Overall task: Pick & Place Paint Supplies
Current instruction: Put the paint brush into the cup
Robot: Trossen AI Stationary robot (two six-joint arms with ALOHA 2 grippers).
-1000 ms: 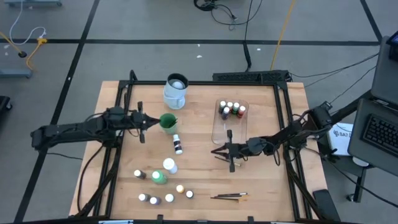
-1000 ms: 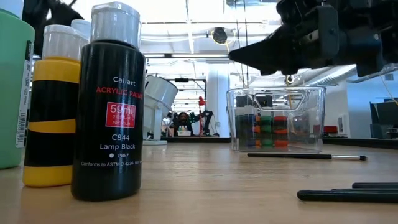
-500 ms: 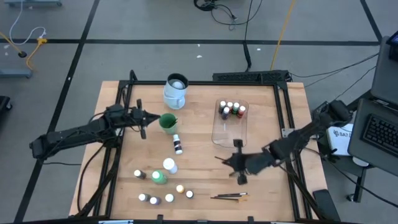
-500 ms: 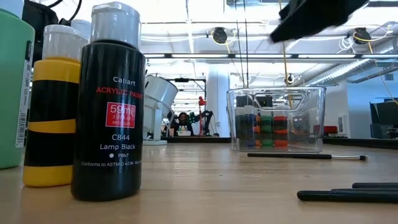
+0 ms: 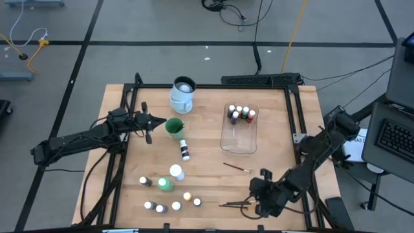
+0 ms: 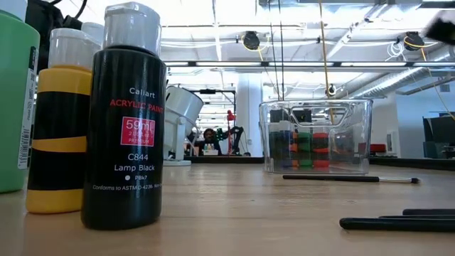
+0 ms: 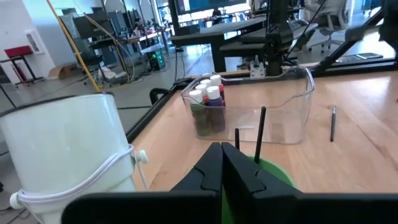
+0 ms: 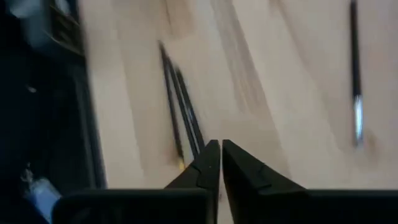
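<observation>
Several tiny white-capped bottles (image 5: 169, 197) and a larger green bottle (image 5: 165, 185) stand at the near left. More bottles (image 5: 239, 114) stand in the clear tub (image 5: 240, 137). One brush (image 5: 237, 168) lies alone on the table. Several brushes (image 5: 238, 204) lie side by side near the front edge and also show in the right wrist view (image 8: 180, 112). My right gripper (image 5: 259, 199) is shut and empty just right of them. My left gripper (image 5: 150, 123) is shut and empty beside a green cup (image 5: 174, 127) that holds two dark brushes (image 7: 258, 134).
A white-and-pale-blue mug (image 5: 183, 94) stands at the far side, close to the green cup. A dark bottle (image 5: 185, 151) lies mid-table. Black frame rails (image 5: 294, 129) run along the table's sides. Bare wood lies between the tub and the near brushes.
My right gripper has swung from over the lone brush, near the tub, toward the table's near edge and to the right, and is now beside the brush bundle. It has stayed shut. The lone brush has stayed where it lay.
</observation>
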